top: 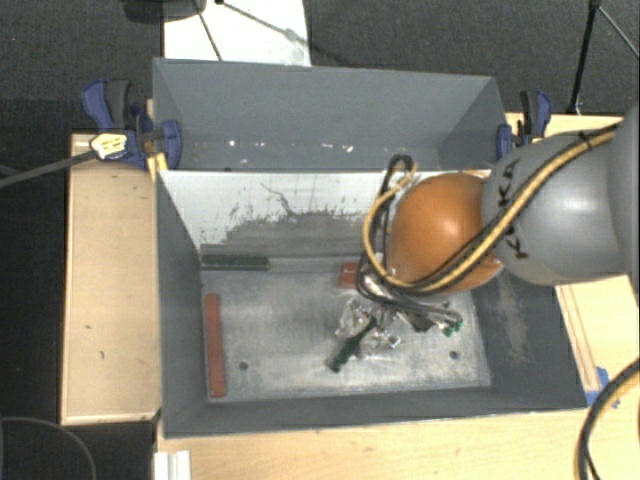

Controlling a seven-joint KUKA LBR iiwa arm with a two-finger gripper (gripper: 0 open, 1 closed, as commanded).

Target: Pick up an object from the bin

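Observation:
My gripper point(368, 330) is low over the bin floor, right of the middle, under the arm's orange cover. A thin dark pen-like stick point(344, 355) lies slanted on the floor, and its upper end reaches the gripper's tip. Whether the stick is gripped or only touched is unclear. A small red-brown block point(347, 275) sits just behind the gripper, partly hidden by the cover. A small green piece point(453, 326) lies to the gripper's right.
A long red bar point(213, 345) lies along the left wall. A dark green bar point(234, 262) rests at the foot of the back wall, on the left. Bare floor spreads between these and the gripper. The arm covers the bin's right side.

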